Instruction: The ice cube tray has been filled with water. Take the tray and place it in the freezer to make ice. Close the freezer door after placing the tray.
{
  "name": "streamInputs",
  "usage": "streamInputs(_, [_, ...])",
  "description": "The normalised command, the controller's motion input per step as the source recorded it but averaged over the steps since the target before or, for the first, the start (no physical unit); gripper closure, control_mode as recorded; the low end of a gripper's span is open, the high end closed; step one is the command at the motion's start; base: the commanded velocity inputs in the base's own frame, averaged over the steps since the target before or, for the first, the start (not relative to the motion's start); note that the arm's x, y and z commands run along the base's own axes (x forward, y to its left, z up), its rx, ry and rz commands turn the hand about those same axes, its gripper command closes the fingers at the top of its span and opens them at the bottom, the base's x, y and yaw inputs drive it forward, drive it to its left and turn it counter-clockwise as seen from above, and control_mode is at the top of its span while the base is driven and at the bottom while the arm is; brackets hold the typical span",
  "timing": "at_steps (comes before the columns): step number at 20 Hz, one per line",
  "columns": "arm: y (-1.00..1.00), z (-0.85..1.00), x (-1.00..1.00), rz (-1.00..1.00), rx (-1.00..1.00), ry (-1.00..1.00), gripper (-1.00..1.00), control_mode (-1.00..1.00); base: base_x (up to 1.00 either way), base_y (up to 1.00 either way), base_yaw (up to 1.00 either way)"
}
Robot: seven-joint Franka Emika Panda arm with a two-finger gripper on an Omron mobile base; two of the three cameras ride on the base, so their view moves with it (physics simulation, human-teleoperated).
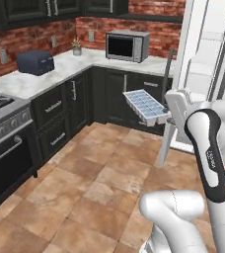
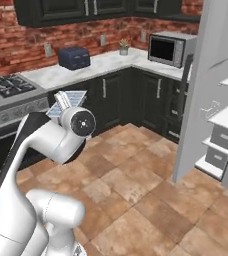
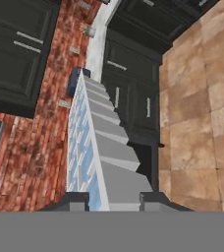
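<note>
The ice cube tray (image 1: 144, 105) hangs in the air over the floor, tilted, its pale blue water (image 1: 148, 105) cells showing. My gripper (image 1: 168, 117) is shut on its right end. In the hand view the tray (image 3: 101, 147) runs edge-on away from my gripper (image 3: 115, 202), one dark fingertip on each side. From the right base view a corner of the tray (image 2: 68, 101) sticks out behind my wrist. The freezer door (image 2: 201, 100) stands wide open, seen edge-on (image 1: 166, 141) just behind the tray. The freezer (image 2: 227, 118) shows white shelves to the right.
A microwave (image 1: 128, 45) and a dark toaster (image 1: 35, 62) stand on the marble counter (image 1: 20, 81). A stove (image 1: 1, 116) is at the left. Dark lower cabinets (image 1: 65, 106) line the walls. Tiled floor (image 1: 85, 188) lies open between me and the fridge.
</note>
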Motion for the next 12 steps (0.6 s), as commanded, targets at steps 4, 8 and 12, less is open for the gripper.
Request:
streamInputs(4, [0.0,0.0,0.0,0.0,0.0,0.0,1.0,1.0,-0.57,0.01,-0.32])
streamInputs(8, [0.0,0.0,0.0,0.0,0.0,0.0,1.0,1.0,-0.66,0.0,-0.31])
streamInputs(12, [0.0,0.0,0.0,0.0,0.0,0.0,1.0,1.0,-0.58,-0.07,-0.38])
